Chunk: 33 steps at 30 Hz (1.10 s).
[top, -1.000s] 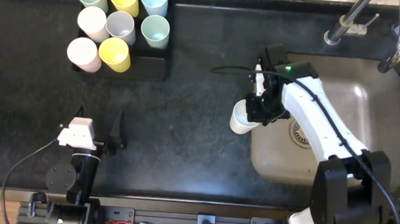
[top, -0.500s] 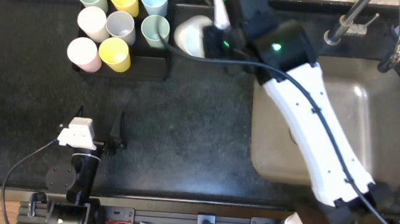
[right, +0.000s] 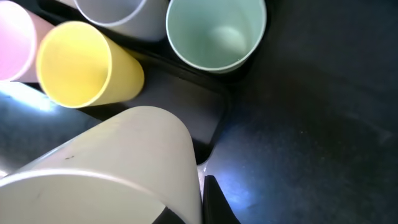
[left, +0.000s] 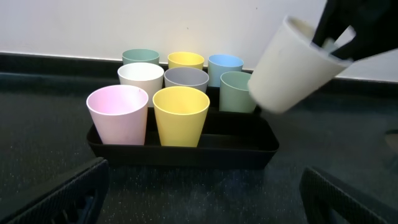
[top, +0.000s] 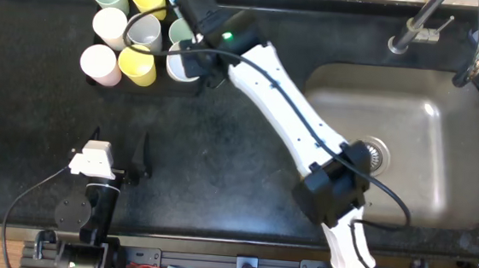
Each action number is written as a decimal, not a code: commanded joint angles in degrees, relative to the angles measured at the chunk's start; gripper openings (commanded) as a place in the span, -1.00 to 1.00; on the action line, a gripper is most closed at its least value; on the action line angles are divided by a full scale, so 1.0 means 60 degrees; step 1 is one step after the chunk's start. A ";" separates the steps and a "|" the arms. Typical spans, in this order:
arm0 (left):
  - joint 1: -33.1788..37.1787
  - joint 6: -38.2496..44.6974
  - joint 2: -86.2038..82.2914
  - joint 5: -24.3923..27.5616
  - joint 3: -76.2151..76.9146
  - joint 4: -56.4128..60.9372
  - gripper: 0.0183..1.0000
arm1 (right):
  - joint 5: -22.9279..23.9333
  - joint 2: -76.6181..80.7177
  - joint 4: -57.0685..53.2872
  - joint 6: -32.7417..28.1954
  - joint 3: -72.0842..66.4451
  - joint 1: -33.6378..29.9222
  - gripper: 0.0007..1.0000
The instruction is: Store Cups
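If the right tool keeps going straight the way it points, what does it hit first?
Probably the tray's bare corner slot, next to the front yellow cup; its held white cup would land first. Depth is unclear.

A white cup (top: 179, 66) at black tray's (top: 175, 87) corner

I see a white plastic cup (left: 291, 70) pinched by its rim in the right jaws, tilted over a bare corner of the black plastic tray (left: 186, 151). Nearest the jaws stand the sage green cup (left: 236, 91) and front yellow cup (left: 180, 116). Farther off are the pink cup (left: 118, 116), white cup (left: 141, 78), grey cup (left: 186, 79), mint cup (left: 140, 57), back yellow cup (left: 185, 60) and blue cup (left: 225, 64), all upright.
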 commanded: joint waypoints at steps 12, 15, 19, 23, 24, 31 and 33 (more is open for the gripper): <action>-0.0036 -0.0073 -0.0098 0.0124 -0.0011 -0.0025 1.00 | 0.0743 0.1118 0.0481 0.1002 0.0259 0.0237 -0.92; -0.0036 -0.0073 -0.0098 0.0124 -0.0007 -0.0029 1.00 | 0.0951 0.1188 0.0546 0.1180 0.0226 0.0229 -0.92; -0.0036 -0.0073 -0.0098 0.0124 -0.0011 -0.0029 1.00 | 0.0984 0.1257 0.0670 0.1180 0.0215 0.0219 -0.92; -0.0036 -0.0073 -0.0098 0.0124 -0.0007 -0.0029 1.00 | 0.0980 0.1410 0.0688 0.1286 0.0186 0.0219 -0.92; -0.0036 -0.0073 -0.0098 0.0124 -0.0007 -0.0029 1.00 | 0.0976 0.1464 0.0688 0.1348 0.0186 0.0219 -0.91; -0.0036 -0.0073 -0.0098 0.0124 -0.0007 -0.0029 1.00 | 0.0951 0.1610 0.0659 0.1384 0.0186 0.0222 -0.92; -0.0036 -0.0073 -0.0098 0.0124 -0.0007 -0.0029 1.00 | 0.0943 0.1610 0.0656 0.1384 0.0186 0.0222 -0.90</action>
